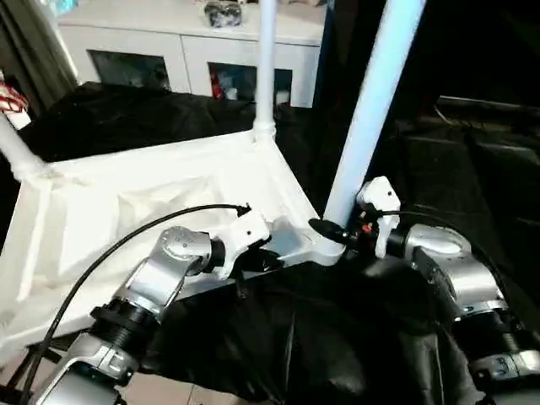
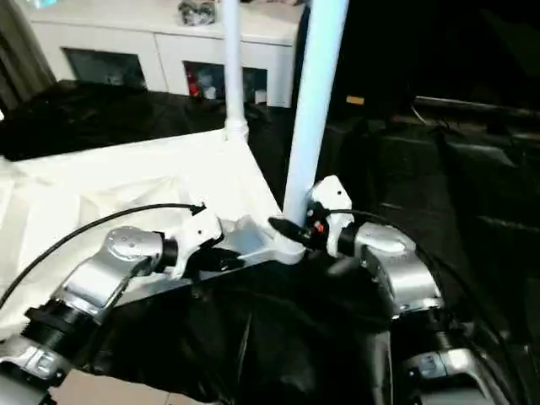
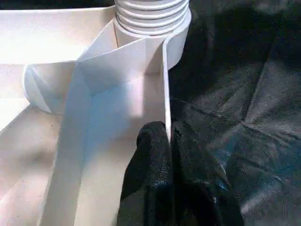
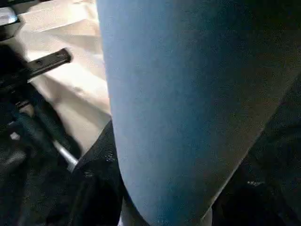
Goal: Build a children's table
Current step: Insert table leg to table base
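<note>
White plastic makes up the tabletop (image 1: pixel 152 202), which lies upside down on a black cloth (image 1: pixel 337 337), its ribbed underside facing up. At the far left corner a leg (image 1: pixel 17 152) leans out of its socket toward the left edge. Further right, at the far corner, a second leg (image 1: pixel 266 67) stands upright in its socket. Behind it, a white cabinet (image 1: pixel 169 51) with glass doors stands against the back of the room.

The left gripper (image 1: pixel 268 257) reaches in from the near left, and its jaws are pressed together on the thin near side wall of the tabletop, one finger on each face of the wall, as the left wrist view shows (image 3: pixel 162 155). A black cable (image 1: pixel 126 245) loops over the left forearm.

At the near right corner, a third leg (image 1: pixel 371 101) rises from its ribbed socket (image 3: pixel 150 19), leaning slightly to the right. The right gripper (image 1: pixel 333 229) comes in from the near right and sits at the foot of this leg, just above the socket, with its jaws held partway apart around the tube and pinching it.
</note>
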You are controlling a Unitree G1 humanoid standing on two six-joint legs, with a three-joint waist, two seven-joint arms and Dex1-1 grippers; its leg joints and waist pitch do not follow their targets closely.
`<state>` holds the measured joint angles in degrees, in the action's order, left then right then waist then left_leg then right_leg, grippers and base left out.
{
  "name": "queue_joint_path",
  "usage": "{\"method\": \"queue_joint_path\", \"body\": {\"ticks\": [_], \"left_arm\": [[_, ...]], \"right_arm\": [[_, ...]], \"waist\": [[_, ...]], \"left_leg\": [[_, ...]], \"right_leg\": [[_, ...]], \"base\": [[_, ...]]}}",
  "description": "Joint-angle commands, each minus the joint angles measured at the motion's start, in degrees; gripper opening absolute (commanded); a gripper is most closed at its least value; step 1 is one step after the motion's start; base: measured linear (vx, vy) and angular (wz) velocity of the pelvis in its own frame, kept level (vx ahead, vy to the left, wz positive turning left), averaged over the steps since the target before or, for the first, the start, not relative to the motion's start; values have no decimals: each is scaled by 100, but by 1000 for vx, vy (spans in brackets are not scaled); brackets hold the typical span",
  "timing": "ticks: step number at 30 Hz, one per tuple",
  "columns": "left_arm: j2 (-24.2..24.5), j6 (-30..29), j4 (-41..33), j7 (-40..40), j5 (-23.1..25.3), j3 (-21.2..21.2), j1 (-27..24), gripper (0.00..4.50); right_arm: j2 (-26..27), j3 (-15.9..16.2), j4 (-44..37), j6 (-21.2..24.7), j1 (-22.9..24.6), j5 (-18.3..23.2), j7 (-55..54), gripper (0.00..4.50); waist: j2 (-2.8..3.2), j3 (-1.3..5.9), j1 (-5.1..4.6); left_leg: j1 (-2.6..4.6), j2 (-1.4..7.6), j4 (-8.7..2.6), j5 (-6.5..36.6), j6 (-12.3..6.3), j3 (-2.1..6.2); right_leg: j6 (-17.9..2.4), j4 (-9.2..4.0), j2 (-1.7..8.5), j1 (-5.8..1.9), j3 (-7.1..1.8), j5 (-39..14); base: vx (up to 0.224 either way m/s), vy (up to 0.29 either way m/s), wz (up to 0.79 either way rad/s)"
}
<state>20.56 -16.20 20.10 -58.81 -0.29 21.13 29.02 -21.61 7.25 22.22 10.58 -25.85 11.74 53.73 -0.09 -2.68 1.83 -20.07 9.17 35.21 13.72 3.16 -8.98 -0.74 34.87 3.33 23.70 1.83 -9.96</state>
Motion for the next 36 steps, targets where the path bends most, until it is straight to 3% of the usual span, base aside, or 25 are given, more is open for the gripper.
{"method": "queue_joint_path", "body": {"ticks": [1, 8, 9, 15, 17, 19, 20, 21, 25, 27, 29, 33, 36], "left_arm": [[44, 273, -202, -271, -75, 109, -10, 0], [195, 447, -347, -683, -183, 161, -58, 0], [220, 427, -373, -709, -186, 159, -67, 0], [138, 251, -187, -444, -67, 27, 65, 0], [67, 137, -133, -294, -34, -14, 122, 0], [-15, 22, -86, -123, 0, -54, 187, 0], [-134, -143, -26, 151, 59, -112, 273, 0], [-134, -143, -26, 151, 59, -112, 273, 0], [-954, -1054, 186, 1458, 315, -287, 755, 0], [-1187, -1220, 281, 1751, 396, -282, 875, 0], [-1333, -1316, 367, 1932, 451, -247, 943, 0], [-1549, -1293, 650, 2285, 567, -220, 1070, 0], [-1594, -1315, 718, 2357, 602, -231, 1102, 0]], "right_arm": [[-10, 492, 347, 190, 296, -103, 423, 190], [-91, 575, 454, -187, 357, -120, 883, 190], [-90, 580, 480, -228, 358, -131, 914, 190], [39, 480, 700, -426, 310, -232, 766, 190], [102, 429, 862, -480, 241, -345, 453, 190], [180, 359, 1067, -510, 147, -469, 52, 190], [273, 275, 1274, -519, 48, -564, -355, 190], [273, 275, 1274, -519, 48, -564, -355, 190], [1055, -195, 2226, -128, -524, -554, -2238, 190], [1275, -237, 2514, -76, -704, -596, -2740, 190], [1445, -258, 2745, -91, -843, -606, -3030, 190], [1748, -316, 3041, -106, -1021, -617, -3452, 189], [1900, -294, 3094, -118, -1046, -645, -3459, 189]], "waist": [[-31, 270, 43], [-21, 273, 71], [9, 272, 77], [6, 274, 69], [11, 252, 58], [-1, 223, 28], [-1, 223, 28], [-3, 206, 13], [0, 207, -12], [38, 232, -7], [37, 243, -1], [40, 261, 31], [36, 276, 42]], "left_leg": [[-41, 359, -502, 853, -384, 73], [-26, 401, -511, 870, -302, 26], [-29, 399, -515, 859, -269, 33], [-22, 400, -516, 903, -229, 30], [-18, 407, -535, 1018, -175, 33], [0, 376, -545, 1369, -68, 44], [0, 376, -545, 1369, -68, 44], [12, 362, -557, 1564, 8, 68], [59, 337, -546, 1712, 90, 94], [46, 350, -559, 1555, 118, 107], [-6, 351, -572, 1429, 73, 92], [24, 349, -556, 1277, -2, 45], [0, 346, -559, 1164, -43, 38]], "right_leg": [[-1393, -463, 483, -295, -258, -1589], [-1454, -445, 502, -314, -223, -1518], [-1452, -439, 502, -321, -222, -1504], [-1492, -441, 502, -325, -220, -1450], [-1471, -459, 502, -313, -219, -1634], [-1297, -523, 500, -290, -210, -2317], [-1297, -523, 500, -290, -210, -2317], [-1074, -583, 506, -269, -197, -2883], [-799, -653, 512, -208, -174, -3477], [-862, -637, 513, -232, -163, -3122], [-962, -611, 504, -271, -160, -2692], [-1223, -563, 491, -270, -178, -1997], [-1302, -527, 491, -309, -181, -1709]], "base": [[0, 0, 0], [0, 0, 0], [0, 0, 0], [0, 0, 0], [0, 0, 0], [0, 0, 0], [0, 0, 0], [0, 0, 0], [0, 0, 0], [0, 0, 0], [0, 0, 0], [0, 0, 0], [0, 0, 0]]}}
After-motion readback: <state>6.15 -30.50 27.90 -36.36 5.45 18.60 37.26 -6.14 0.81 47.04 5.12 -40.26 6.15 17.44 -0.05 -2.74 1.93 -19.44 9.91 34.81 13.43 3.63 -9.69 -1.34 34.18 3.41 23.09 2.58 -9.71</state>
